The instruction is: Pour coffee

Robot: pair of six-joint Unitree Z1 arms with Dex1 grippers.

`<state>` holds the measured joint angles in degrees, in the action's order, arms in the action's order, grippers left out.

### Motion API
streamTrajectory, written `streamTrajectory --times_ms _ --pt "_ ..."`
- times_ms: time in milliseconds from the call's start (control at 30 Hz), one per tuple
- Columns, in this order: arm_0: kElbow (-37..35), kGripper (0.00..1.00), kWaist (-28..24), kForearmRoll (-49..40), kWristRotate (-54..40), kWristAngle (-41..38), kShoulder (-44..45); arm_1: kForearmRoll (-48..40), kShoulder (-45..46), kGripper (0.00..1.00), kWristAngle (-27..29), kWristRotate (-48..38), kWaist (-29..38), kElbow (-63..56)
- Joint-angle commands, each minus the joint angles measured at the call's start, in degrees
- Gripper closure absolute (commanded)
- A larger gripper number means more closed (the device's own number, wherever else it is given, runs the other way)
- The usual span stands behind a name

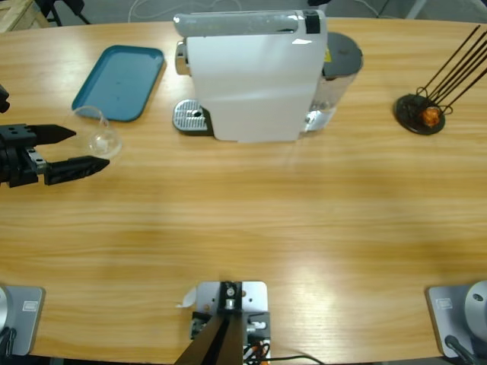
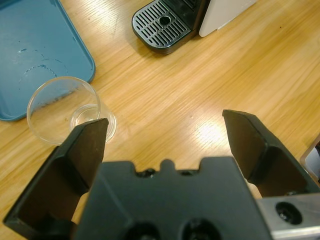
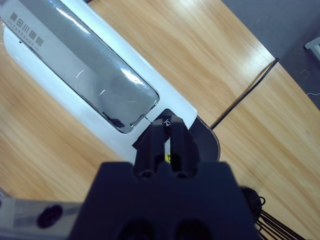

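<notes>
A clear glass tumbler (image 1: pixel 103 139) stands upright beside the teal tray (image 1: pixel 118 80), with nothing dark in it; no coffee shows in any view. My left gripper (image 1: pixel 91 147) is open at the table's left edge. In the left wrist view the tumbler (image 2: pixel 62 107) sits just past the left jaw's tip, left of the gap of the left gripper (image 2: pixel 165 125). My right gripper (image 3: pixel 167 135) is shut, its tips over the end of the white coffee machine's (image 3: pixel 75 75) lid. From above, a black panel shows on the machine's (image 1: pixel 251 84) top right end.
The machine's metal drip tray (image 1: pixel 190 118) juts out at its left, also seen as a drip tray (image 2: pixel 162 25) from the left wrist. A water tank (image 1: pixel 342 61) sits on the machine's right. A black wire stand (image 1: pixel 422 114) holding a small orange object is at the far right.
</notes>
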<state>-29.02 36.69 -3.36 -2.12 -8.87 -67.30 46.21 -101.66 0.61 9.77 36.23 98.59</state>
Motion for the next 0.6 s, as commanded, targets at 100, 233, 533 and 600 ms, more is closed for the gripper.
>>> streamTrajectory --times_ms 100,233,533,600 --pt "0.4 0.0 0.7 0.4 -0.7 -0.5 -1.8 -0.9 -2.8 1.0 -0.5 0.3 -0.3 -1.9" --pt "0.4 0.0 0.7 0.4 -0.7 -0.5 -1.8 -1.0 -2.8 1.0 -0.5 0.3 -0.5 -2.2" --pt "0.3 0.0 0.7 0.5 -0.9 -0.3 -1.3 -1.0 -2.1 1.0 -0.6 0.3 -0.6 -2.5" --pt "0.5 0.0 0.7 0.9 -1.5 -0.7 1.6 -2.4 1.4 0.96 -2.8 0.3 -0.6 -4.8"
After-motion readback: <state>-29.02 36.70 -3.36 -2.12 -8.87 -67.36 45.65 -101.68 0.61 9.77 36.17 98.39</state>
